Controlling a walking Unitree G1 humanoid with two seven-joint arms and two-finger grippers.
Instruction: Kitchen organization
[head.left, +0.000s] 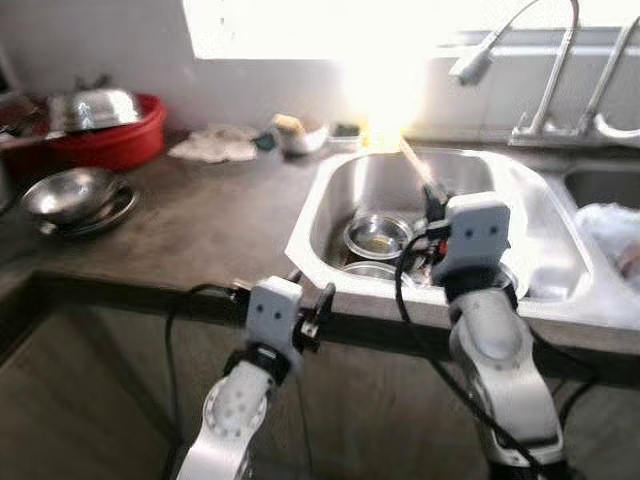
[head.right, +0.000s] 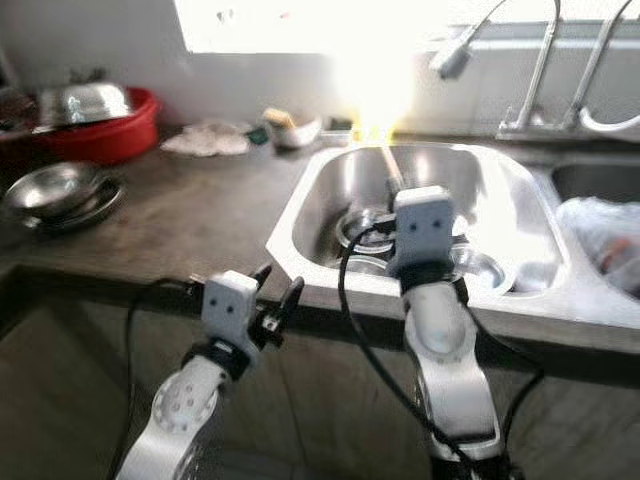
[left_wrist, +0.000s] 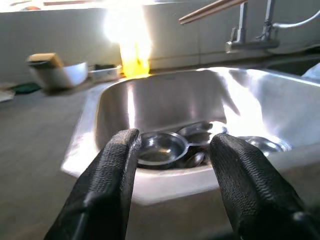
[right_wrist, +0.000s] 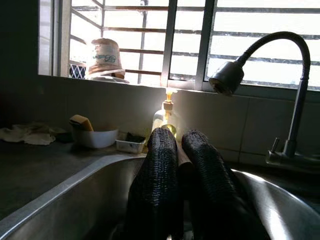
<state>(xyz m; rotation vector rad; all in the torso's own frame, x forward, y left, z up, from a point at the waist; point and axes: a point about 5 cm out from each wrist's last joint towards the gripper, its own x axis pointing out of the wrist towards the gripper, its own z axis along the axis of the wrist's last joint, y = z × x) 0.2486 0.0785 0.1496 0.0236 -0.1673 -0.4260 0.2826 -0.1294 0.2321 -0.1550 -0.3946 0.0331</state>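
Chopsticks apparently pinched by right gripper over sink.

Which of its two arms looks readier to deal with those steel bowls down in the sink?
The right. Its gripper is already over the steel sink basin, shut on wooden chopsticks, above the round steel bowls. The left gripper waits open at the counter's front edge.
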